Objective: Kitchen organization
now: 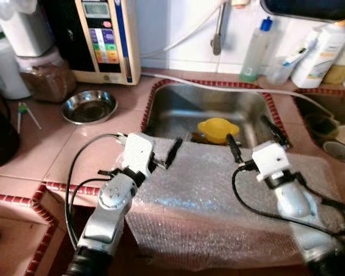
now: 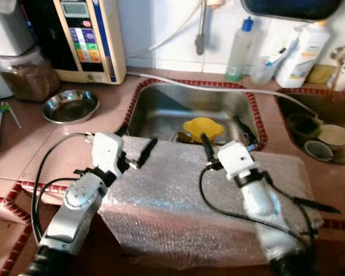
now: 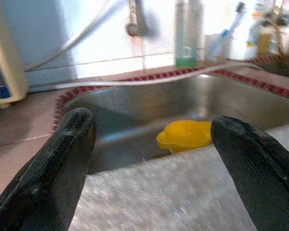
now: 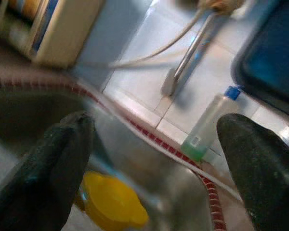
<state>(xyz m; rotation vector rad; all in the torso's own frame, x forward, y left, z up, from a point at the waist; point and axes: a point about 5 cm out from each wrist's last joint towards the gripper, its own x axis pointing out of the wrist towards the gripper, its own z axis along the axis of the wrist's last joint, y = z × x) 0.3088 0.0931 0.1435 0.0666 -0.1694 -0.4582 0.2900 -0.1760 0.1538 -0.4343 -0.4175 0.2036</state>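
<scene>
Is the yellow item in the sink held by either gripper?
No: the yellow lid lies in the sink, beyond both open grippers' jaws.

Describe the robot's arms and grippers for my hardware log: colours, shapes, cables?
Both arms are silver with rounded joints. Each ends in a white boxy wrist block carrying two long black fingers: left gripper, right gripper. Black cables loop loosely beside each forearm.
</scene>
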